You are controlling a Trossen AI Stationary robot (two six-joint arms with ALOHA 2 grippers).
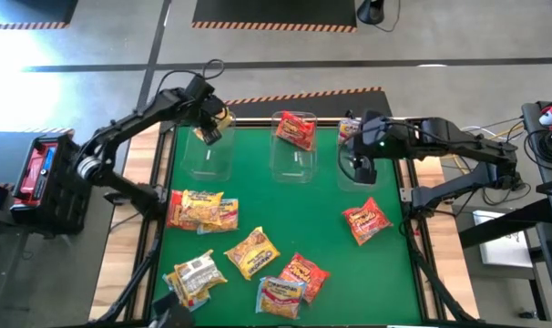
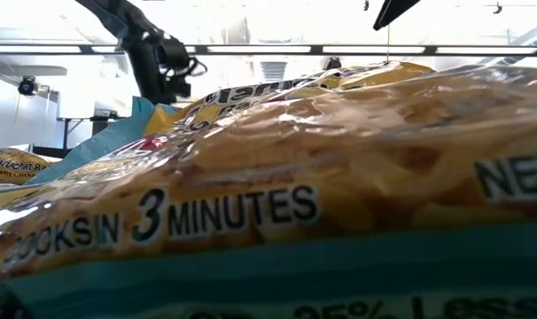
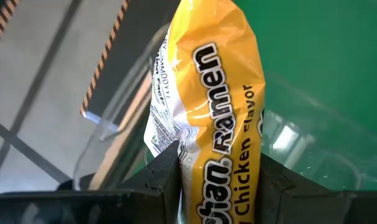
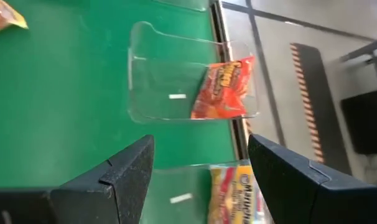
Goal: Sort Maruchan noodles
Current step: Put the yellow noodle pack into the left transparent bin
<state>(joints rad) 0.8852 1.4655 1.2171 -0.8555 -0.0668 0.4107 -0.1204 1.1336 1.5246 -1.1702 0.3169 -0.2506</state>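
Sorting partly done, most of it still ahead. Three clear bins in a row along the far edge of the green surface [image 1: 385,273]. Left end effector [image 3: 216,180] over the left bin [image 1: 209,157], fingers pinched on a yellow chicken-flavour packet [image 3: 216,93] hanging upright above the bin's open top; not yet let go. Middle bin [image 1: 297,159] already holding one red packet [image 1: 295,130], propped against its far wall. Right end effector [image 4: 201,162] above the right bin [image 1: 349,173], fingers spread wide and gripping nothing; a yellow packet [image 4: 233,196] visible just below them in the right wrist view, apparently lying in that bin, though hard to confirm from overhead with the arm in the way.

Left to sort, loose on the surface: a cluster of two yellow packets [image 1: 203,210] and a red one near the left edge, one yellow packet [image 1: 252,251] toward the middle, two overlapping packets near the front left, a red packet [image 1: 303,271] overlapping a pale one [image 1: 281,295] at the front, and a lone red packet [image 1: 366,220] on the right side, nearest the right arm. Roughly a third along by this count, judging from two or three packets binned or in hand against six or more waiting. Low view blocked by a packet right against the lens.
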